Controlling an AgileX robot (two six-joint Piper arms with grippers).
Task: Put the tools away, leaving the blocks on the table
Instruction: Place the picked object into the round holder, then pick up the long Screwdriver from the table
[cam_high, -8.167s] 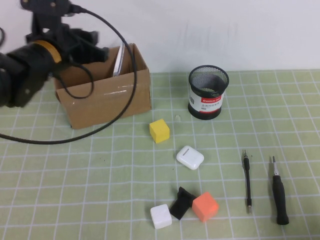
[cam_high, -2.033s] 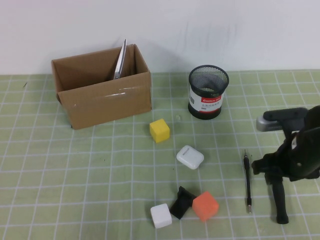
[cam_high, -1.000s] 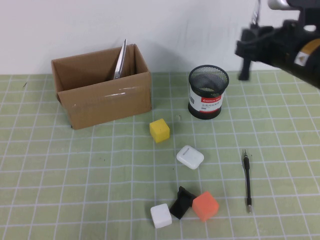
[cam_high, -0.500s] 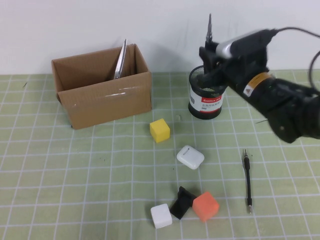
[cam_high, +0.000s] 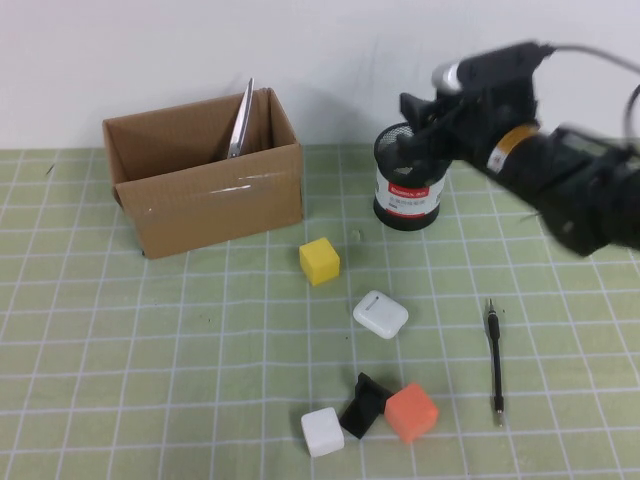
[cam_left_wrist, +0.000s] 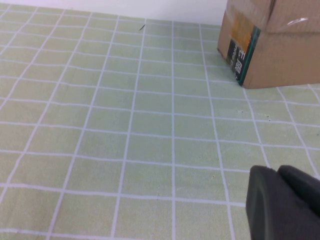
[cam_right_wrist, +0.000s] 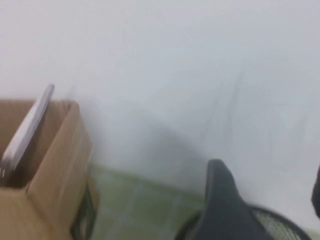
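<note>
My right gripper (cam_high: 418, 125) hangs over the rim of the black mesh cup (cam_high: 408, 195), fingers apart and empty; in the right wrist view the gripper (cam_right_wrist: 267, 172) is above the cup rim (cam_right_wrist: 280, 222). The thicker black-handled screwdriver shows in no view. The thin black screwdriver (cam_high: 494, 362) lies on the green mat at the right. The scissors' steel blades (cam_high: 240, 120) stick up out of the cardboard box (cam_high: 205, 195); their red handles are hidden. The yellow cube (cam_high: 319, 261), white cube (cam_high: 322, 432), black piece (cam_high: 363, 404) and orange cube (cam_high: 410, 412) lie on the mat. My left gripper (cam_left_wrist: 277, 172) is shut, low over bare mat.
A white rounded earbud case (cam_high: 380, 314) lies between the yellow cube and the lower group of blocks. The box stands at the back left against the white wall; its corner shows in the left wrist view (cam_left_wrist: 260, 50).
Half a second ago my right gripper held the thicker screwdriver tip-up above the cup. Now the screwdriver is out of sight, the fingers are apart, and the cup has shifted slightly left.
</note>
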